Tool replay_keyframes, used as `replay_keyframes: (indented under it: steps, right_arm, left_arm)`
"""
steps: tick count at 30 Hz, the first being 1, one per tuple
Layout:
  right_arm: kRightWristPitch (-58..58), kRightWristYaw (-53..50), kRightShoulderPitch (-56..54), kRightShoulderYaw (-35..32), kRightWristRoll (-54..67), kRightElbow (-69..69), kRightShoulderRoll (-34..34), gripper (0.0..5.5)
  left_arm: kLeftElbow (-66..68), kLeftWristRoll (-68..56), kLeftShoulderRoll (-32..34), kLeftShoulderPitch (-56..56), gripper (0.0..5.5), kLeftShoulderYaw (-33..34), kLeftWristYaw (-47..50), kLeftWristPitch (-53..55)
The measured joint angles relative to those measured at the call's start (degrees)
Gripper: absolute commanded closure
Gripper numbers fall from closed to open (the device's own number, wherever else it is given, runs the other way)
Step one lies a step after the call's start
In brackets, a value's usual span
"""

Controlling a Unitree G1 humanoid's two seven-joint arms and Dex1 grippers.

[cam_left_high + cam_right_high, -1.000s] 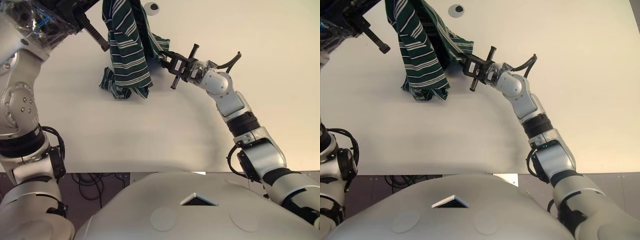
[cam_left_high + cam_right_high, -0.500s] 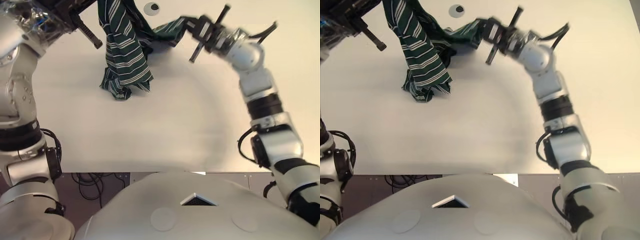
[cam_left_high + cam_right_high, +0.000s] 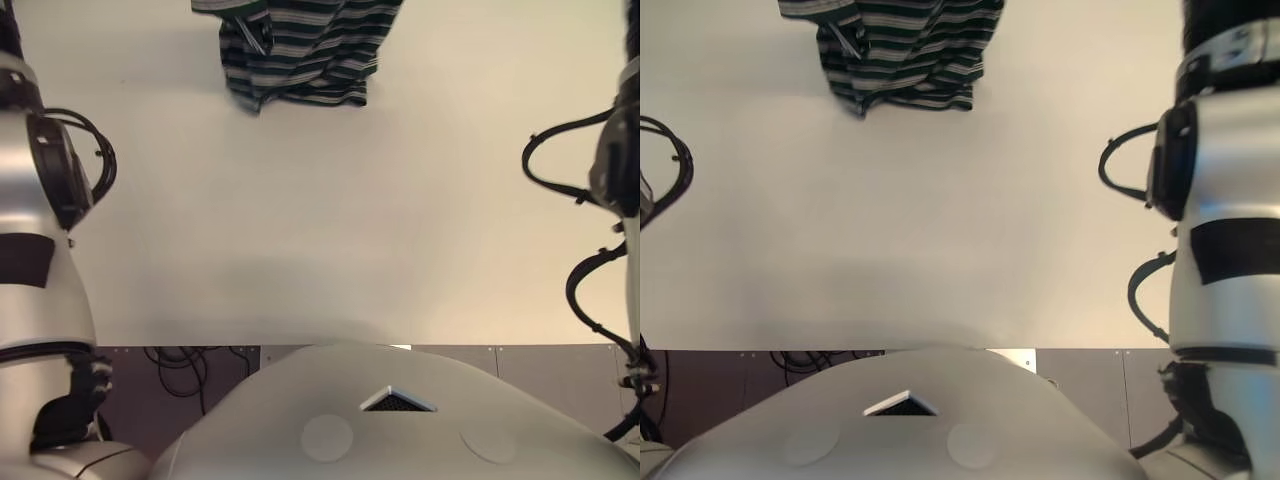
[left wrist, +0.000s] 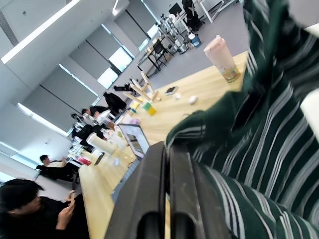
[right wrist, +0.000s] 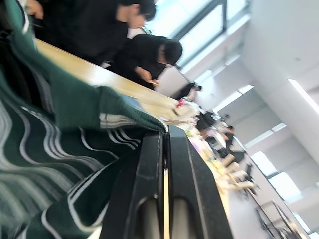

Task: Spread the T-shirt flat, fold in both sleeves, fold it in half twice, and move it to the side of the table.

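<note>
The dark green T-shirt (image 3: 300,50) with white stripes hangs bunched at the far middle of the table (image 3: 300,230), its top out of sight above. I cannot tell whether its lower edge touches the table. My left gripper (image 4: 168,149) is shut on a fold of the striped cloth (image 4: 249,149). My right gripper (image 5: 163,137) is shut on another green edge of the shirt (image 5: 75,109). Both arms stand raised at the sides, the left arm (image 3: 40,200) and the right arm (image 3: 1230,200) reaching up past the top of the eye views.
The pale table stretches from the shirt to its front edge (image 3: 300,342). Black cables (image 3: 190,362) hang below that edge. The right arm's cable loops (image 3: 560,170) lie over the table's right side.
Both arms have swung up and apart, carrying the shirt higher and wider. The right gripper has left the middle of the table; the shirt's lower part now sits farther back.
</note>
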Motion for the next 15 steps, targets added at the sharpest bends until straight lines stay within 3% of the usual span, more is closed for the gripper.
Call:
replay_keyframes:
  steps: [5,8,15]
  right_arm:
    - [0.5,2.8,-6.9,-1.5,0.2,2.8,-1.8,5.48]
    - [0.5,10.8,-9.0,-2.8,2.4,2.2,-4.3,5.48]
    - [11.9,39.2,-13.6,-9.3,16.2,-12.2,-14.9,5.48]
  left_arm:
    - [8.8,2.4,-0.8,-10.6,5.50,0.4,-0.2,-5.1]
    - [9.1,2.1,-0.4,-14.0,5.50,1.6,-4.8,-5.2]
    - [-15.0,-8.7,6.1,-15.2,5.50,5.8,-24.3,10.7]
